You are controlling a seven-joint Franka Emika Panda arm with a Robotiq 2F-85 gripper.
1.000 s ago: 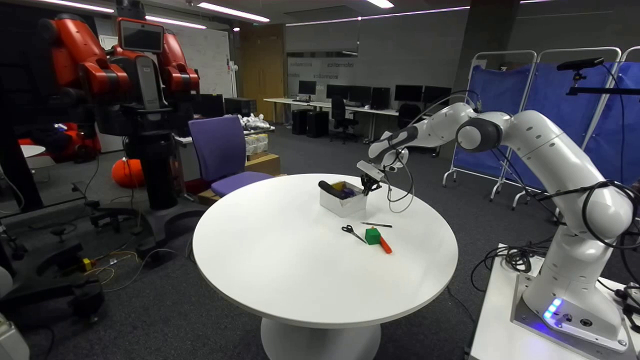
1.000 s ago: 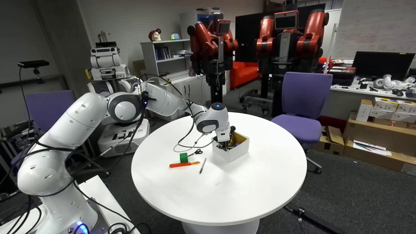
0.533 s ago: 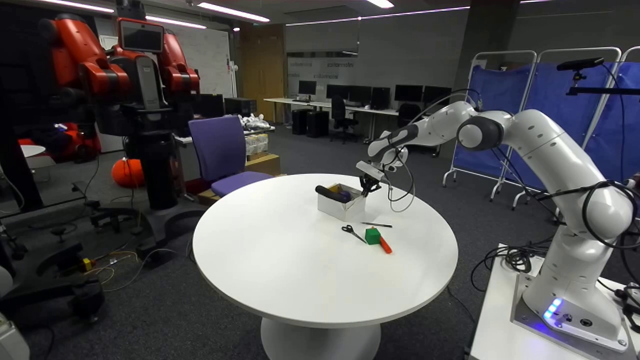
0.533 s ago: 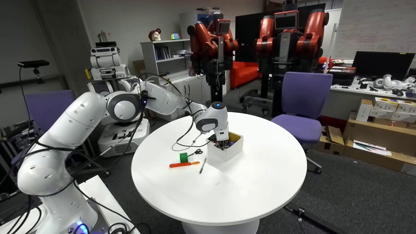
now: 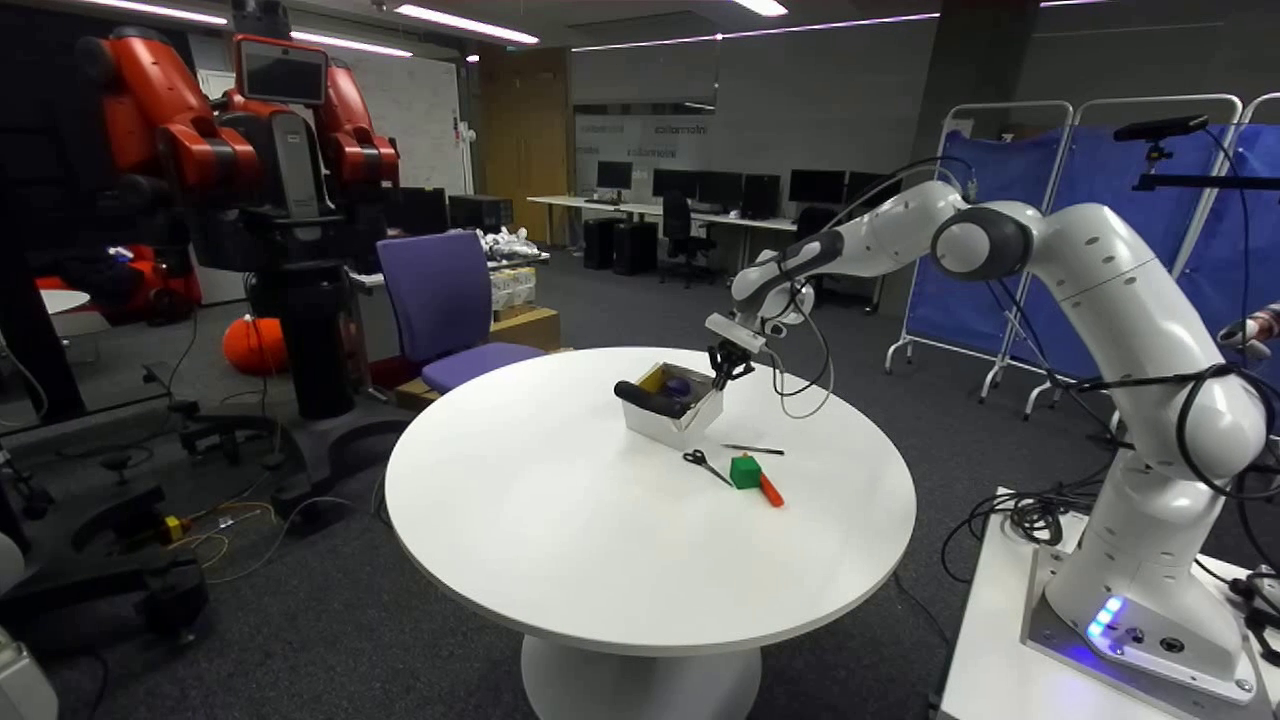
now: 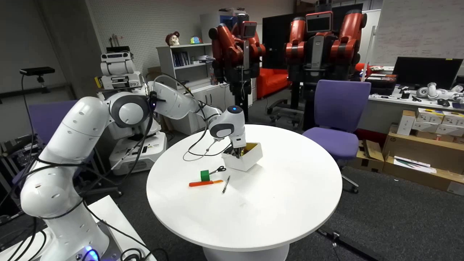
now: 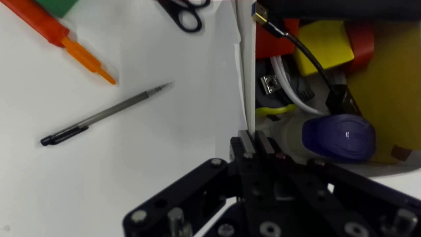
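My gripper (image 7: 252,135) is shut on the near wall of a white box (image 7: 250,72), with one finger on each side of the thin wall. In both exterior views the gripper (image 5: 724,374) (image 6: 237,152) is at the edge of the box (image 5: 658,425) (image 6: 250,158). I cannot tell whether the box's base is fully on the table. Inside lie a purple-topped item (image 7: 342,137), a yellow block (image 7: 324,46), a red block (image 7: 276,41) and a black USB cable (image 7: 306,51). A black cylinder (image 5: 650,399) lies across the box's end.
On the round white table (image 5: 540,540) lie a pen (image 7: 108,112), scissors (image 5: 704,463), a green cube (image 5: 745,472) and a red-orange tool (image 6: 201,184). A purple chair (image 6: 339,108) stands by the table. A hand (image 5: 1252,328) shows at an exterior view's right edge.
The gripper and the box have moved together, leftward in both exterior views. The black cylinder has shifted with the box. The pen, scissors, cube and tool have not moved.
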